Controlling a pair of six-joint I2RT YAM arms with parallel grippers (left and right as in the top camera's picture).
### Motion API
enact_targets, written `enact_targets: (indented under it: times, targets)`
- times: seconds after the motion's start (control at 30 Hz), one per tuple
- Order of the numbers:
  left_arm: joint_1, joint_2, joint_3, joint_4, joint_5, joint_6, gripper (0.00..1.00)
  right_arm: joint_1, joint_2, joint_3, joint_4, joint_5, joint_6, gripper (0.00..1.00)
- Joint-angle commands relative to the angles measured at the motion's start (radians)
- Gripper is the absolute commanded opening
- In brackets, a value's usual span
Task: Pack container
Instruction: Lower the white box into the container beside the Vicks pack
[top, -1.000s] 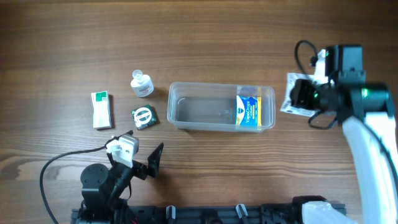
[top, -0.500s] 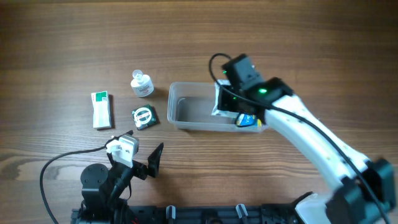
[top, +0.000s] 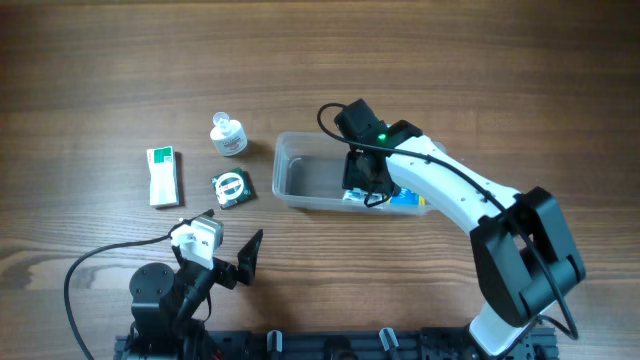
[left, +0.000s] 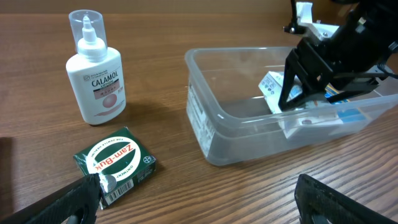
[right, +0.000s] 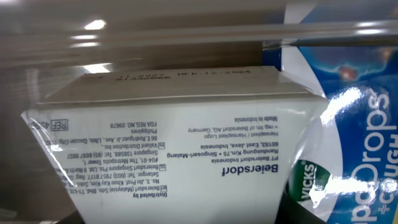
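Right end effector (top: 362, 185) now lowered inside clear rounded plastic tub (top: 279, 170), gripping white cardboard box (right: 186, 124); left end effector (left: 202, 202) spread open.

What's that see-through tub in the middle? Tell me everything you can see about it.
The container is a clear plastic rectangular tub with rounded corners and a rim, open-topped, upright on the wooden table. At its right end lies a blue Vicks packet; the right hand reaches inside, holding a white box beside it.
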Motion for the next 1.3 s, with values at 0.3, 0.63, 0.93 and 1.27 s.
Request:
enact_targets:
  times: [0.3,0.63,0.93,1.27]
  targets:
    - [-0.005,-0.009,-0.003,0.003,0.012,0.016,1.00,0.002,-0.083,0.045,-0.012,0.054,-0.121,0.67]
    - [-0.005,-0.009,-0.003,0.003,0.012,0.016,1.00,0.002,-0.227,0.044,-0.023,0.049,-0.141,0.35]
    - [-0.005,-0.009,-0.003,0.003,0.012,0.016,1.00,0.002,-0.091,0.029,-0.019,0.081,-0.087,0.39]
    - [-0.005,-0.009,-0.003,0.003,0.012,0.016,1.00,0.002,-0.006,0.029,-0.049,0.057,-0.055,0.57]
